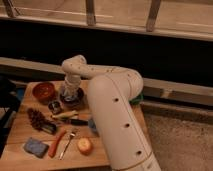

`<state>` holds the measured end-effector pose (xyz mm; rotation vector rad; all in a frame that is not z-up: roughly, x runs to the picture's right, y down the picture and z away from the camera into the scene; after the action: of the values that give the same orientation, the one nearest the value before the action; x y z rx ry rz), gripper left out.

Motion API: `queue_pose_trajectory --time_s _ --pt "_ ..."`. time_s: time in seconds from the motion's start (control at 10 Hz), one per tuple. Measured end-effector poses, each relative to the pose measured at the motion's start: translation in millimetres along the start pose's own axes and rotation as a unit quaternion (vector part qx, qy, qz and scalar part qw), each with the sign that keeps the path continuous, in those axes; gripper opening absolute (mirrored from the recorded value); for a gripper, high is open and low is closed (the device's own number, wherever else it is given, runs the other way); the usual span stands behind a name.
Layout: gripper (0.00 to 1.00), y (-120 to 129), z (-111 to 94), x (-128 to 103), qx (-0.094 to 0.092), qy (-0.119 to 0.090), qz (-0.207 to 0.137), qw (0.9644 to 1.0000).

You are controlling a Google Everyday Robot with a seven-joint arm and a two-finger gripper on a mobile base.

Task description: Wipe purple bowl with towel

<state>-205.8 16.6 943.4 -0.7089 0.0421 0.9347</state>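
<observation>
The purple bowl (75,101) stands at the back of the wooden table (20,135), just right of the orange-red bowl. My gripper (69,91) points straight down into it from the white wrist above. A pale blue-grey towel (65,93) is bunched under the gripper inside the bowl, and the gripper is shut on it. The wrist and towel hide most of the bowl's inside.
The orange-red bowl (44,91) is at the back left, with a small tin (55,106) in front of it. Further forward lie a brown cluster (36,119), a blue pad (35,147), a red stick-shaped thing (57,144), a fork (68,142) and an orange fruit (85,145). My large white arm (115,120) covers the table's right side.
</observation>
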Motion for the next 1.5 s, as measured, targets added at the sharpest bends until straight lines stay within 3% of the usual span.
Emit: queue_pose_trajectory --time_s 0.3,0.6,1.1,1.5 --pt "0.0 15 -17 17 -0.012 0.026 -0.016 0.9995" --pt "0.0 11 -35 30 -0.002 0.046 -0.014 0.9989" --pt "0.0 -20 -23 -4 0.014 0.009 -0.001 0.9999" --pt "0.0 12 -22 -13 -0.005 -0.003 -0.032 0.9995"
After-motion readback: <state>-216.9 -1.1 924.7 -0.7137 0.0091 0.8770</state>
